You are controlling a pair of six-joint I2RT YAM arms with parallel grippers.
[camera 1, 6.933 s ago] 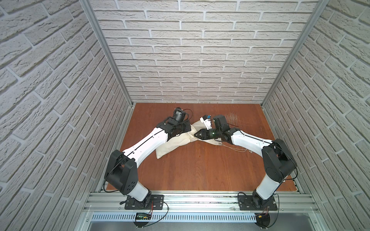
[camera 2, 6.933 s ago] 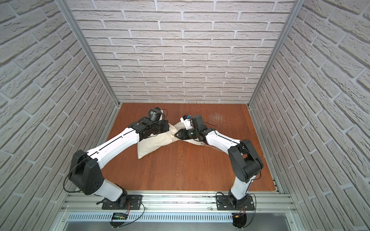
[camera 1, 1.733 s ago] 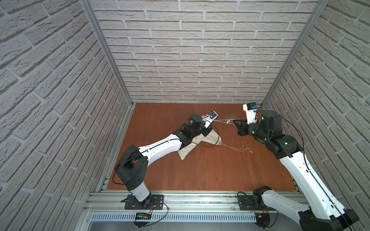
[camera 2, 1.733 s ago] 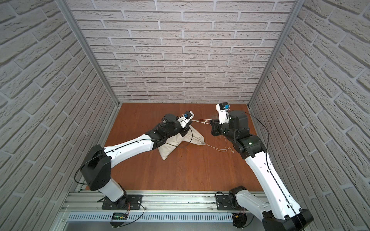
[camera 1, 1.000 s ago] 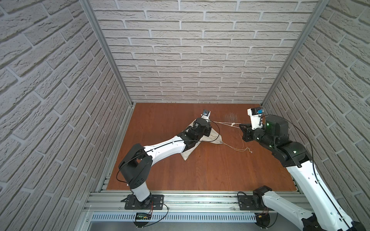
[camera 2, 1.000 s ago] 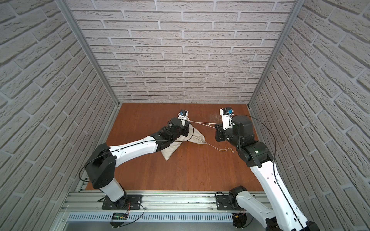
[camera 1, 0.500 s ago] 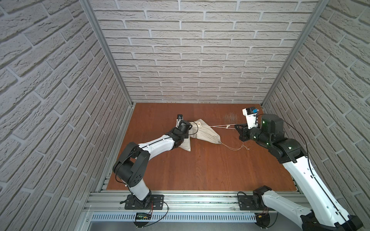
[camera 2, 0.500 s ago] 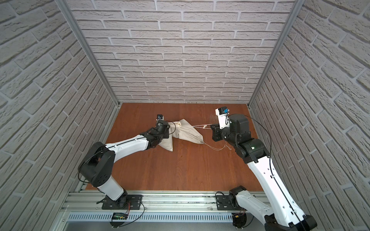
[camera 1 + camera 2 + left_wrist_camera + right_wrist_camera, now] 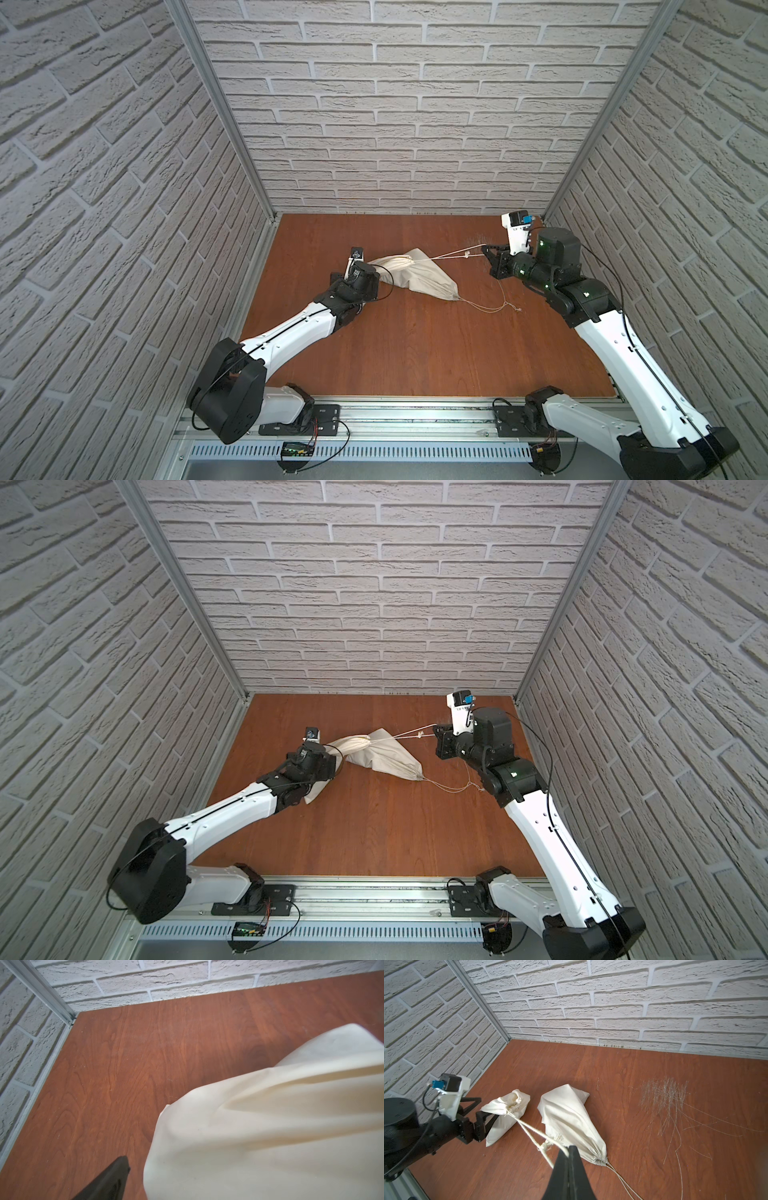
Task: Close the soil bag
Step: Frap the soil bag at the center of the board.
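Two sacks: both cream cloth, lying side by side on the brown wooden table [image 9: 415, 353], left of centre and in its far half.
Soil bag [image 9: 506, 1118]: the left one of the pair. Its bunched mouth faces right, and its near end runs under the left arm's wrist in a top view.
Drawstring [image 9: 529, 1132]: a pair of cream cords leaving the bunched mouth, stretched straight to the right and clear of the table, with a frayed knot [image 9: 545, 1145] just short of the right gripper [image 9: 569, 1148].
Right gripper: jaws pressed together on the drawstring, right of both sacks, near the far right corner.
Left gripper [image 9: 481, 1108]: jaws spread wide and clamping nothing, at the soil bag's left side. Whether a finger touches the cloth cannot be told.
Second sack [image 9: 566, 1118]: just right of the soil bag, far end raised in a peak, mouth cinched tight at its near right end.
Thin cords [image 9: 490, 307]: slack on the table, trailing right from the second sack's mouth.
Scratches [image 9: 664, 1097]: pale marks on the table, right of the second sack.
Left wrist view: one dark finger [image 9: 112, 1180] with cream cloth close beside it; which sack it is cannot be told.
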